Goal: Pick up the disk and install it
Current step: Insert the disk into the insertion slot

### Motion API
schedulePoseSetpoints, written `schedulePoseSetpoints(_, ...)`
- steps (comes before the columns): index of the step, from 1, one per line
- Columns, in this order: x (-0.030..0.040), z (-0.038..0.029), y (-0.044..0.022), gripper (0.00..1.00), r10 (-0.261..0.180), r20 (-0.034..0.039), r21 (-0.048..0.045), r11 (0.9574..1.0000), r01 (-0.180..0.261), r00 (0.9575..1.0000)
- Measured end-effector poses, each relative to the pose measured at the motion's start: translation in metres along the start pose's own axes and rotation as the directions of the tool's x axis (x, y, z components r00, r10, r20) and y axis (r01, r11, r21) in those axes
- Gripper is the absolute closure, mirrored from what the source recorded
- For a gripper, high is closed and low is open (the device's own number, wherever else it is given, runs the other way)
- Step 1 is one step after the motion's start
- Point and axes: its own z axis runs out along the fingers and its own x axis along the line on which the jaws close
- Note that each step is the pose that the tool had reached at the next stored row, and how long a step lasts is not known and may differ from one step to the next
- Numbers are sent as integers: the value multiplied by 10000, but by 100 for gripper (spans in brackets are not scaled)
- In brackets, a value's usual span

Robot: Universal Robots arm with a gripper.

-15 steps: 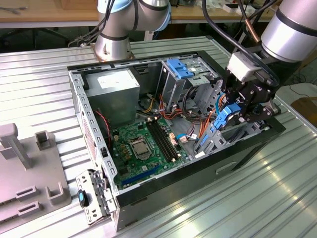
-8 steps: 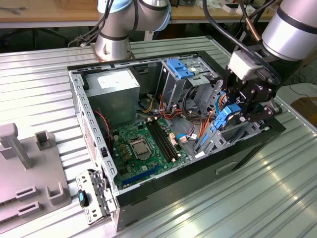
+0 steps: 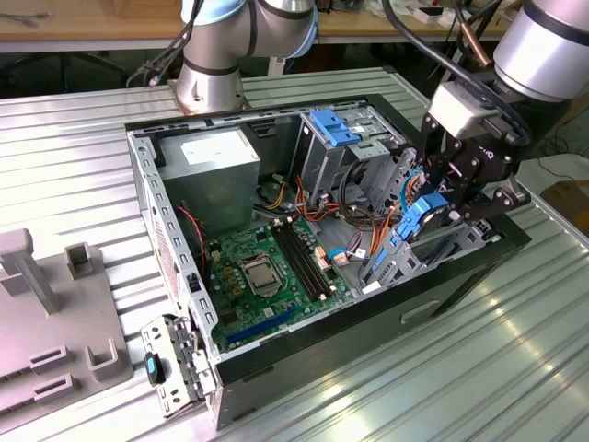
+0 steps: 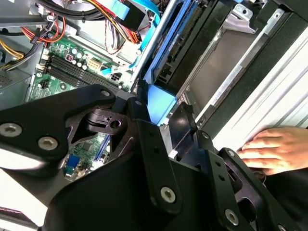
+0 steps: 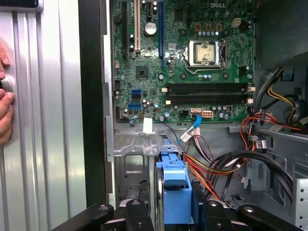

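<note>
The disk [image 3: 417, 224], dark with bright blue caddy rails, is held on edge at the open computer case's [image 3: 138, 175] end on the exterior view's right. It is only partly in the metal drive bay [image 3: 460, 241] there. My gripper [image 3: 440, 204] is part open around the disk from above. In the first wrist view the blue caddy end of the disk [image 5: 173, 190] sits between my black fingers [image 5: 208, 211], with my gripper [image 5: 174, 209] centred on it. In the second wrist view the disk [image 4: 159, 103] runs between the black linkages of my gripper [image 4: 161, 115].
The green motherboard [image 3: 267, 267] lies on the case floor, with the power supply [image 3: 216, 161] behind it and orange and black cables [image 5: 226, 168] near the bay. A paler blue bracket [image 3: 333, 126] tops the rear drive cage. A grey fixture [image 3: 55, 313] stands on the table. A person's hand [image 4: 274, 149] rests beside the case.
</note>
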Motion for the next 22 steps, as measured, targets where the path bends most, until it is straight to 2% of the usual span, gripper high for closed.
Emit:
schedulePoseSetpoints(2,0,-18,-1,56,0,1,-12,10000,0,10000)
schedulePoseSetpoints(9,-3,-149,-9,56,3,-3,-171,9999,-3,10000)
schedulePoseSetpoints(14,-4,-170,-11,56,3,-5,-205,9998,-3,10000)
schedulePoseSetpoints(15,-4,-170,-11,58,4,-7,-205,9998,-4,10000)
schedulePoseSetpoints(16,-5,-168,-16,71,2,-8,-205,9998,-3,10000)
schedulePoseSetpoints(18,-5,-162,-34,71,3,-6,-205,9998,-3,10000)
schedulePoseSetpoints(19,-5,-155,-68,77,3,-4,-205,9998,-3,10000)
schedulePoseSetpoints(20,-6,-147,-114,89,3,-5,-205,9998,-3,10000)
schedulePoseSetpoints(22,-7,-130,-189,89,3,-8,-205,9998,-3,10000)
